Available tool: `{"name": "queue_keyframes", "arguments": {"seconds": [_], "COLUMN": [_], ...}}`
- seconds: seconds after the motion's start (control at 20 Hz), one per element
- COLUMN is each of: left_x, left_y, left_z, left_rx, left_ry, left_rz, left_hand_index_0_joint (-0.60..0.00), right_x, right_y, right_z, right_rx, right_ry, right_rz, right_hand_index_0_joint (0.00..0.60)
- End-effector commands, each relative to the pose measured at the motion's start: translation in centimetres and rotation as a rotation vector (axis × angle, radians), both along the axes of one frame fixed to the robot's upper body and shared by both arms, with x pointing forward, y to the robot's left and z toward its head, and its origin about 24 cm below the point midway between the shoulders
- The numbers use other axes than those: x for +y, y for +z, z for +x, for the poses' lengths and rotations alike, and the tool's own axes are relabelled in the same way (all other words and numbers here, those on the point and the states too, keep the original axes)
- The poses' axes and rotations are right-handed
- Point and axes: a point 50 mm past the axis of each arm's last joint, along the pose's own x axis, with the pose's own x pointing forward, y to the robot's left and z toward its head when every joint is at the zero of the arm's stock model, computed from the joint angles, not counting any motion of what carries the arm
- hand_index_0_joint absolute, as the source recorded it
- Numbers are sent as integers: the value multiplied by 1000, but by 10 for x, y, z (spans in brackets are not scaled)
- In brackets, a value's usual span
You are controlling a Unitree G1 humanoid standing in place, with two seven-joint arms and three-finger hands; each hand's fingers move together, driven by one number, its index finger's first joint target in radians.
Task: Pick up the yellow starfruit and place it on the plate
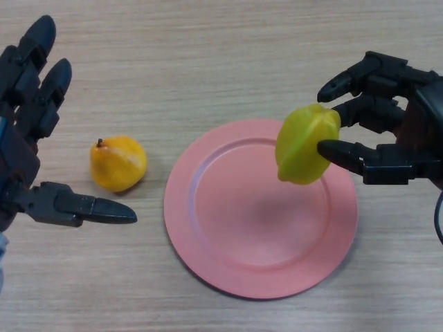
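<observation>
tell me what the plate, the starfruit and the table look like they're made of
Plate: probably plastic, matte pink, uniform colour with a soft sheen.
Starfruit: looks like moulded plastic or rubber, smooth yellow-green, evenly coloured ridges; could be real.
Table: pale wood or wood-look laminate, fine straight grain lines.

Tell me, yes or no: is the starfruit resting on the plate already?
No. The right hand holds the starfruit above the pink plate, whose surface shows only its shadow.

Place type hard to call: only pale wood-grain desk (221, 41) fills view, no walls, no fixtures. Toy-like fruit and pink plate (208, 228) laid out between black robot hands suggest staged test bench, lab-style setup.
</observation>
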Motion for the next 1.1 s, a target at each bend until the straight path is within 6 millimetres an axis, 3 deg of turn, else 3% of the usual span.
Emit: {"name": "queue_keyframes", "arguments": {"seconds": [0.05, 0.3, 0.65, 0.8, 1.1], "left_x": [13, 9, -32, -47, -69], "left_y": [37, 38, 21, 14, 20], "left_z": [-13, -13, -3, 0, 4], "left_rx": [-219, -207, -134, -78, -63], "left_ry": [58, 48, -61, -114, -180], "left_rz": [59, 50, 43, 9, -90], "left_hand_index_0_joint": [0, 0, 0, 0, 0], "right_x": [-4, 4, 31, 37, 48], "right_y": [38, 44, 61, 66, 66], "right_z": [-4, -10, -36, -39, -50], "right_rx": [-209, -178, -261, -305, -363], "right_ry": [9, 42, 115, 105, 118], "right_rz": [44, 80, 52, 42, 64], "right_hand_index_0_joint": [600, 600, 600, 600, 600]}}
